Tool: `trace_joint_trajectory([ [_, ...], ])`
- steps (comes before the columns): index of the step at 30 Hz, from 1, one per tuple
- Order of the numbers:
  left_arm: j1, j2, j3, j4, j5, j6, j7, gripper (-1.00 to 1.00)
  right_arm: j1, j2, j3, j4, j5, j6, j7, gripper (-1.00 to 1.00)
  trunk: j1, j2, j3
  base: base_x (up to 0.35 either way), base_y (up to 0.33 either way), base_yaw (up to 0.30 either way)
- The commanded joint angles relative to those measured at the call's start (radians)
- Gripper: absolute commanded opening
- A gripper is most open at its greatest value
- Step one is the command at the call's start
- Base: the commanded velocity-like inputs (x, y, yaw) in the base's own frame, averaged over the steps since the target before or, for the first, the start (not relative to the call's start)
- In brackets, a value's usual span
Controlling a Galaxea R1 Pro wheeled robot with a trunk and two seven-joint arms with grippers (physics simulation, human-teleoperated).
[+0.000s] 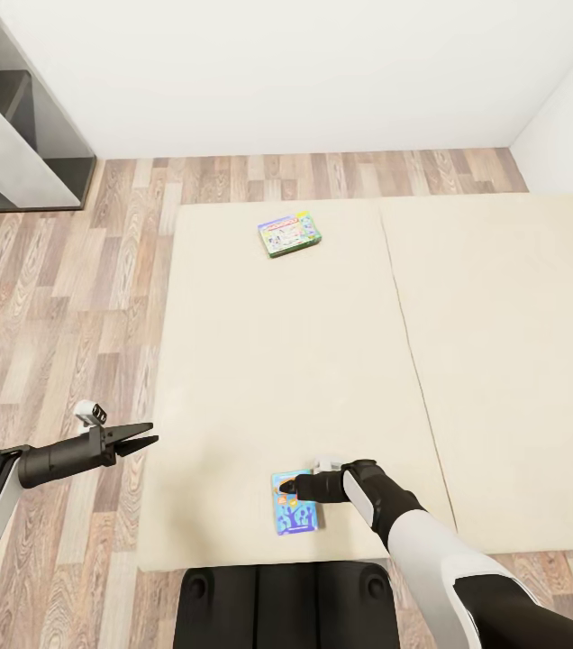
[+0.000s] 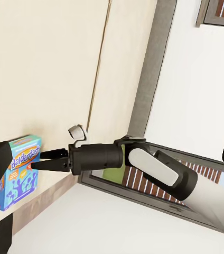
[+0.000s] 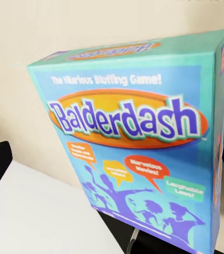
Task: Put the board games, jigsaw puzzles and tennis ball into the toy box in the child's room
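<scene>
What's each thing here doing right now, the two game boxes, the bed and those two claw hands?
Blue board game: held up above the bed's front edge.
Green-bordered board game: lying flat farther up the bed, untouched.
Bed: two cream sections side by side, holding the green-bordered game.
Right gripper: closed on the blue game's right side.
Left gripper: open, empty, above the floor beside the bed.

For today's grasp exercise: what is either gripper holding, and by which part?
The right gripper is holding the blue Balderdash box by its right side; the left gripper is open.
</scene>
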Motion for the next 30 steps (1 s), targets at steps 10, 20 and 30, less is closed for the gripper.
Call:
trace_joint_trajectory([
  [10, 0.0, 0.0, 0.0, 0.0, 0.001, 0.011, -0.003, 1.0, 0.0, 0.0, 0.002, -0.001, -0.008, 0.006, -0.003, 1.0, 0.001, -0.002, -0.001, 0.0, 0.037, 0.0],
  [20, 0.0, 0.0, 0.0, 0.0, 0.001, 0.011, -0.003, 1.0, 0.0, 0.0, 0.002, -0.001, -0.008, 0.006, -0.002, 1.0, 0.001, -0.002, -0.001, 0.0, 0.008, 0.0],
  [30, 0.0, 0.0, 0.0, 0.0, 0.001, 0.011, -0.003, 1.0, 0.0, 0.0, 0.002, -0.001, -0.008, 0.006, -0.003, 1.0, 0.001, -0.002, -0.001, -0.021, 0.044, 0.0],
])
